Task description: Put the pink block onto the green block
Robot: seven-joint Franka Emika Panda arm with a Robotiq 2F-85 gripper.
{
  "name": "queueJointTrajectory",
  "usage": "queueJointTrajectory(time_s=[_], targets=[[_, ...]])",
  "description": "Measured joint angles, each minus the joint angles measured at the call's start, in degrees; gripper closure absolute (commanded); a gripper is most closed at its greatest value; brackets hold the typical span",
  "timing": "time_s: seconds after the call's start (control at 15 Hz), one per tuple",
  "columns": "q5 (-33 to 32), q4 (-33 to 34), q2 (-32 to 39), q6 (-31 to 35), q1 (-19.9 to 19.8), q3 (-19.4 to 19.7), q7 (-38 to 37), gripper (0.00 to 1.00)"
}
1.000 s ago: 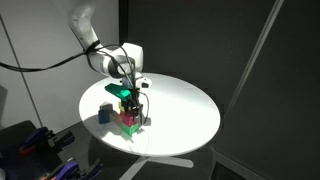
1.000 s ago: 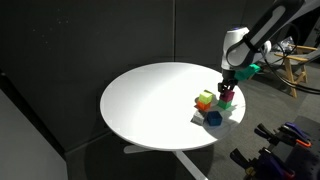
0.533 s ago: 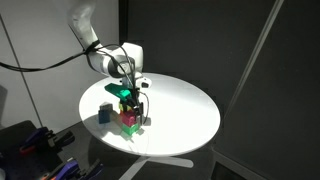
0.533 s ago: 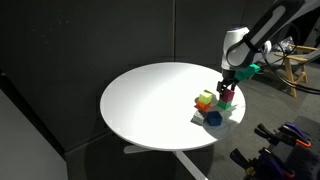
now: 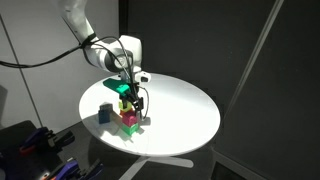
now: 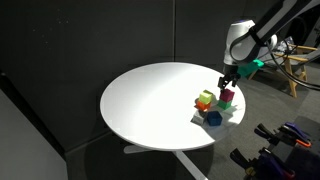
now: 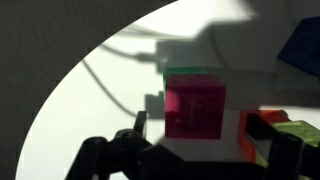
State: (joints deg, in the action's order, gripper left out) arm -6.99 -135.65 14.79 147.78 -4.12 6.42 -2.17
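The pink block (image 7: pixel 195 110) rests on top of the green block (image 7: pixel 188 71), of which only a thin edge shows past it in the wrist view. In both exterior views the pink block (image 5: pixel 129 118) (image 6: pixel 227 96) stands as the top of a short stack near the edge of the round white table (image 5: pixel 190 100). My gripper (image 7: pixel 192 142) is open, its dark fingers (image 7: pixel 134 132) standing apart above the pink block without touching it. In both exterior views the gripper (image 5: pixel 133 103) (image 6: pixel 226 86) hangs just above the stack.
A blue cube (image 6: pixel 214 117) (image 7: pixel 305 45), an orange cube (image 7: pixel 262 125) and a lime-yellow cube (image 6: pixel 205 98) sit close around the stack. The table rim (image 6: pixel 215 140) is right beside them. A thin cable (image 7: pixel 108 80) shadow lies on the white top.
The jaws have opened off the pink block, which stays on the green one, and the gripper has risen a little above the stack.
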Motion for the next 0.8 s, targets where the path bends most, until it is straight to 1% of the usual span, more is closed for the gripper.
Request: queueJointTrajectory(time_s=[0.33, 0.8], targets=[[0.2, -2.9, -5.1, -0.9, 0.0, -0.4, 1.5, 0.00], [4.1, -7.9, -13.5, -5.1, 0.3, -3.1, 6.7, 0.00]])
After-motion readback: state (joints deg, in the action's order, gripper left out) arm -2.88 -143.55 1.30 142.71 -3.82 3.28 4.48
